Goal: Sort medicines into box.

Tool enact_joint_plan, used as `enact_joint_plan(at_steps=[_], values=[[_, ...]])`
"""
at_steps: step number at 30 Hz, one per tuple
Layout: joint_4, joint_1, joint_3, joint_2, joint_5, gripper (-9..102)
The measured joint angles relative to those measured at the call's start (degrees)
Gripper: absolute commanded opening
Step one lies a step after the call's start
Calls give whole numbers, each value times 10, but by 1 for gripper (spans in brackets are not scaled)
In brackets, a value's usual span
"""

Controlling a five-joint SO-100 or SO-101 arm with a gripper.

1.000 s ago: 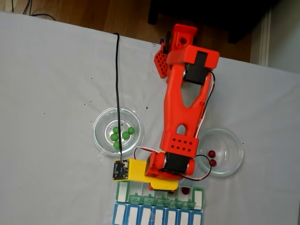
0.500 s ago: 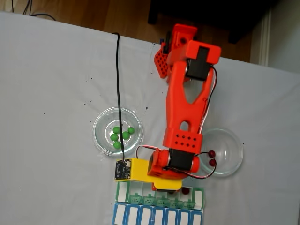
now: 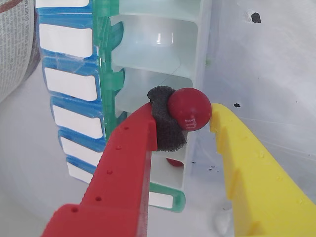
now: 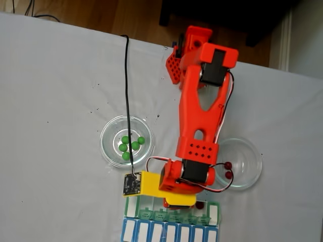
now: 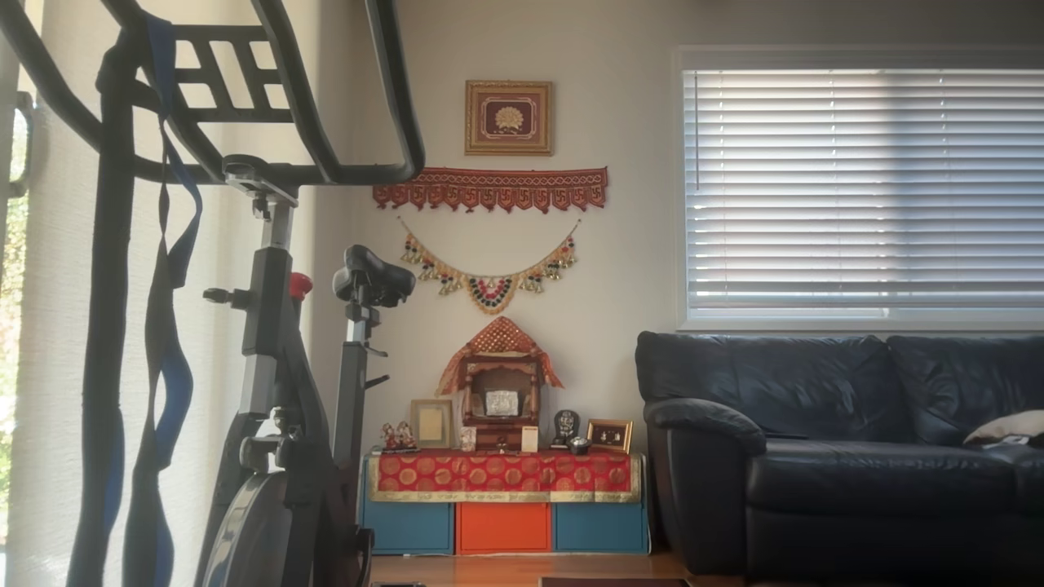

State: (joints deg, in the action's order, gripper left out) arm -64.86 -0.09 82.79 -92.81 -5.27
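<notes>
End effector (image 3: 197, 116) pinching a dark red ball (image 3: 189, 109) between foam pad and yellow finger, above an open white compartment of the green-lidded box (image 3: 163, 59). Another red ball (image 3: 174, 161) sits inside the next compartment.

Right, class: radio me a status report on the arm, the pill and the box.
Gripper shut on a red ball. Poised over the green-lidded box; another red ball already in a compartment. Nothing in the way.
</notes>
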Motion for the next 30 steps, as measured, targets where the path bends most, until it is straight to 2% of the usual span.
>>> enact_joint_plan(at_steps=[13, 30], values=[[26, -28, -1, 43, 24, 1], [26, -1, -25, 58, 23, 3]])
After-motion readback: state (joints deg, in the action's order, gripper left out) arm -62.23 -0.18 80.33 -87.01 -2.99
